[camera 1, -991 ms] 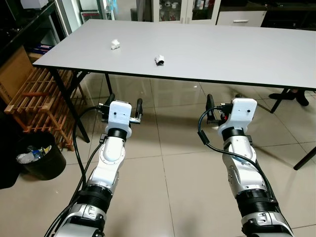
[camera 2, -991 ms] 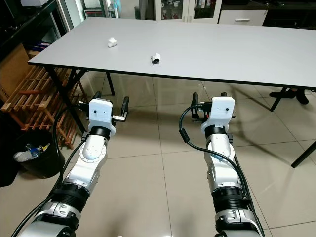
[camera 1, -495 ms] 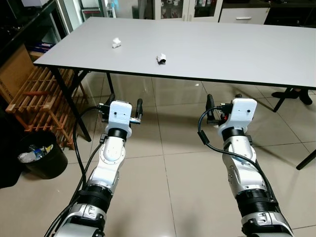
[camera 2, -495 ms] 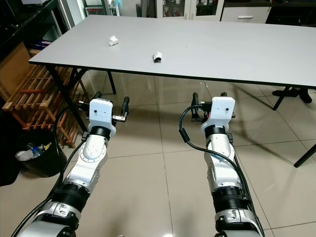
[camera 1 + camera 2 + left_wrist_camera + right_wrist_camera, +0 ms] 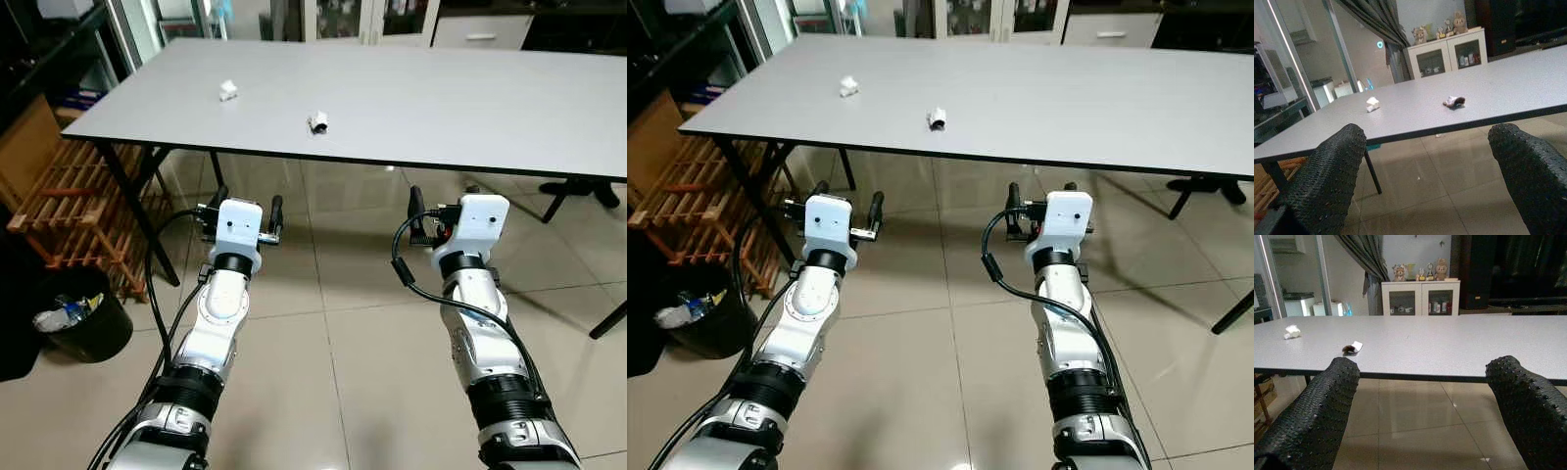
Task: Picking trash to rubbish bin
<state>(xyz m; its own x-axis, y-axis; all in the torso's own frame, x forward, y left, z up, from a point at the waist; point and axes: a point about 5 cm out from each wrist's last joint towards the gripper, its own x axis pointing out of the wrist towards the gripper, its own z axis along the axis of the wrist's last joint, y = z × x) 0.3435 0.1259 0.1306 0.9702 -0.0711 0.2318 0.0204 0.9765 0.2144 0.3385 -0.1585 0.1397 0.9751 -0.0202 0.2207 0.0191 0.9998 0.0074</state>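
Two small crumpled white scraps of trash lie on the grey table (image 5: 441,93): one (image 5: 227,91) toward the far left, the other (image 5: 318,122) nearer the front edge. A black rubbish bin (image 5: 71,315) holding some trash stands on the floor at the left. My left gripper (image 5: 247,205) and my right gripper (image 5: 441,201) are both open and empty, held level short of the table's front edge, pointing at it. The left wrist view looks between the fingers (image 5: 1327,176) at both scraps (image 5: 1454,101); the right wrist view has them too (image 5: 1353,348).
A wooden rack (image 5: 69,196) stands at the left beside the bin, behind the table's black legs (image 5: 127,201). White cabinets (image 5: 1420,296) line the far wall. A person's shoe (image 5: 600,191) rests on the floor at the right under the table. Tiled floor lies between me and the table.
The view has shifted slightly as the camera moved; the bin sits a little lower and further left in the picture. Arms and grippers hold the same pose.
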